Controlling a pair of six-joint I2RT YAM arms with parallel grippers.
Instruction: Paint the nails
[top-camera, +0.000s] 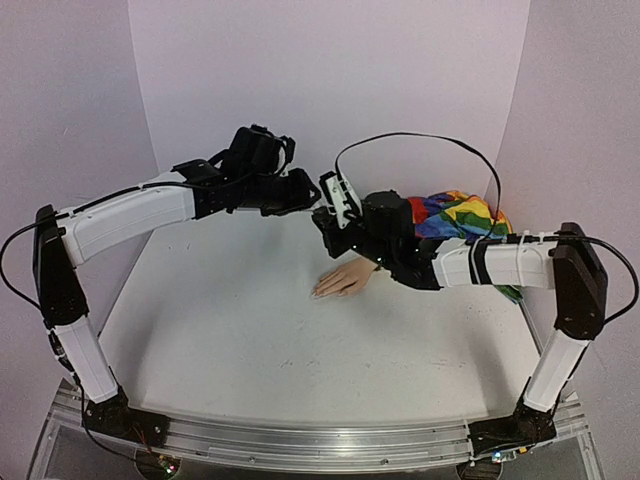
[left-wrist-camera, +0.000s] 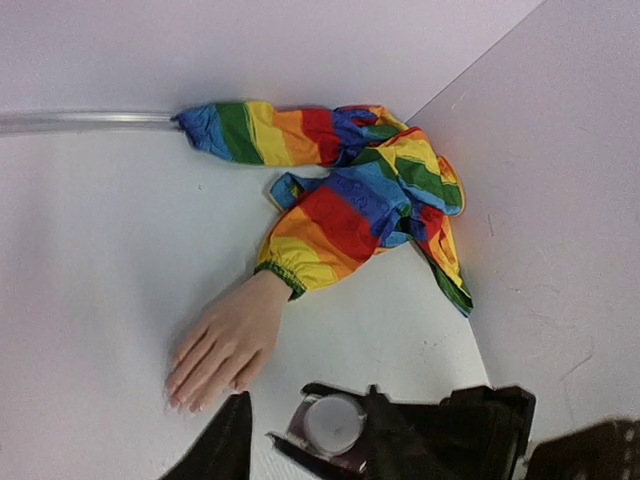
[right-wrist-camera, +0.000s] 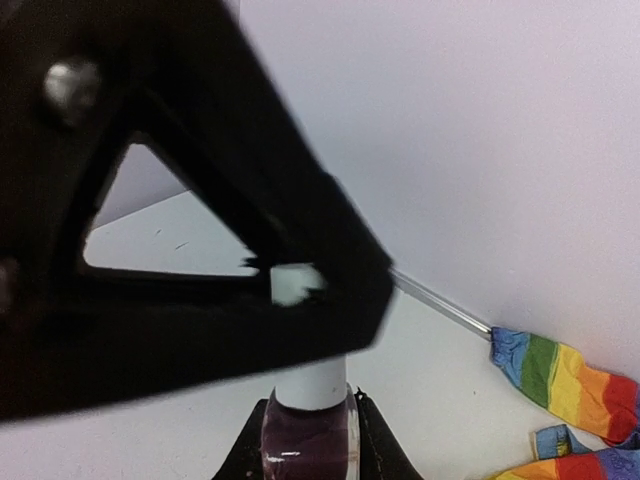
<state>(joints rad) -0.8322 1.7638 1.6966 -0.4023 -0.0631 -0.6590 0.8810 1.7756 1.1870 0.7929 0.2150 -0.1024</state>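
A white worktop (top-camera: 250, 350) is enclosed by pale lilac walls. Towards its middle the mannequin hand (top-camera: 347, 277) is laid flat, palm down, with the fingers pointed left and a little near. The nails (left-wrist-camera: 182, 393) are at those fingertips, pale and skin-toned.

Just beyond, held off the surface, the polish bottle (right-wrist-camera: 308, 450) is clamped in the right claw (right-wrist-camera: 310, 440), whose fingers are closed on its dark body. The left claw (left-wrist-camera: 305, 440) is set about the white cap (left-wrist-camera: 330, 420); whether it is gripping cannot be told.

If the cap were pulled askew, the bottle could be twisted in its grip and polish spilled onto the worktop or the hand. The two claws are crowded together, so a knock is judged possible. The right arm (top-camera: 500, 262) is stretched over the wrist and would likely hinder a brush brought from the right.

At the far right the rainbow sleeve (left-wrist-camera: 340, 215) is bunched against the wall, and a clear tube (left-wrist-camera: 80, 120) is seen along the far edge.
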